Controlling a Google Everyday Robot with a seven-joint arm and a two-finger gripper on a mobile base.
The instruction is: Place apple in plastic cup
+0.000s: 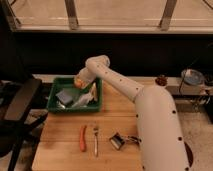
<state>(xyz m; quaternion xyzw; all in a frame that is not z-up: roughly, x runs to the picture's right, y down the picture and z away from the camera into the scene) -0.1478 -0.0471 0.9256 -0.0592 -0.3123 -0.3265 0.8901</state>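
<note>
My gripper (82,83) is at the end of the white arm, down in the back of the green bin (52,100) at the table's far left. The apple (79,80), small, round and orange-yellow, sits right at the gripper's tip, and the gripper is shut on it. The apple is just above the bin's back half. The plastic cup is hidden or out of view.
The bin also holds a blue-grey square pad (65,96) and white crumpled items (86,100). On the wooden table lie an orange stick (82,138), a fork (95,141) and a small dark metal object (119,141). A black chair (17,107) stands left; a grey bowl (192,77) sits far right.
</note>
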